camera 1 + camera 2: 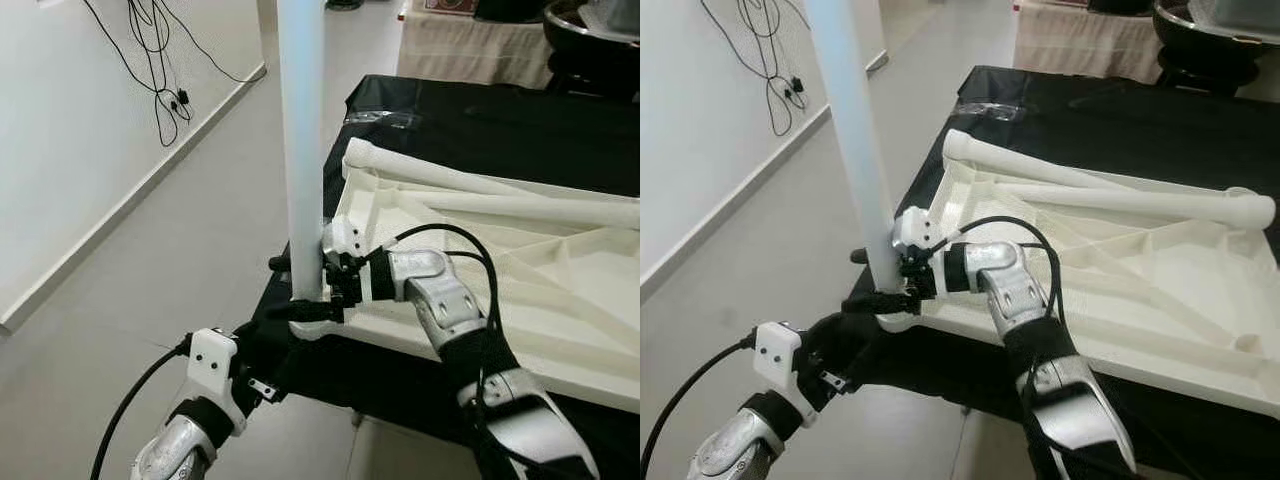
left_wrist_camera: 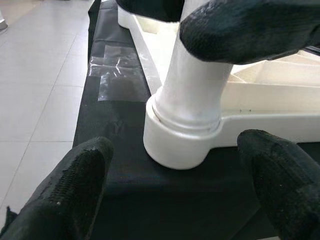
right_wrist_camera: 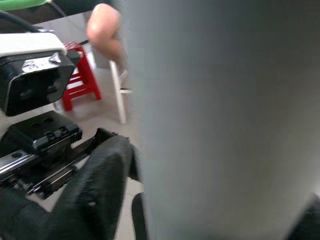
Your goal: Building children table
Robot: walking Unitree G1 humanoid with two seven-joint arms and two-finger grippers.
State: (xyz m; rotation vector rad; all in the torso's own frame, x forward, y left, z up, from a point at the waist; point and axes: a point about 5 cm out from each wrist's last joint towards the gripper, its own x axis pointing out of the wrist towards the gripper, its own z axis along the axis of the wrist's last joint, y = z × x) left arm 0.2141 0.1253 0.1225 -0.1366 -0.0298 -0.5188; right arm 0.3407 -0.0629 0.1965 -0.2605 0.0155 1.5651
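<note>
The white table top [image 1: 520, 290] lies upside down on a black-covered surface [image 1: 480, 120]. One white leg [image 1: 300, 150] stands upright in its near-left corner socket [image 2: 175, 145]. My right gripper [image 1: 300, 288] is shut on this leg just above the socket, one finger in front and one behind. My left gripper [image 2: 177, 160] hovers open a little below and in front of the socket, its fingers [image 2: 75, 180] spread wider than the socket and touching nothing. Two more white legs [image 1: 500, 190] lie loose across the table top.
The black surface ends a little past the socket, with grey tiled floor [image 1: 180, 240] to the left and below. Cables [image 1: 160, 70] hang on the white wall. Clear tape is stuck to the black surface at the back left. A red stool [image 3: 80, 80] stands on the floor.
</note>
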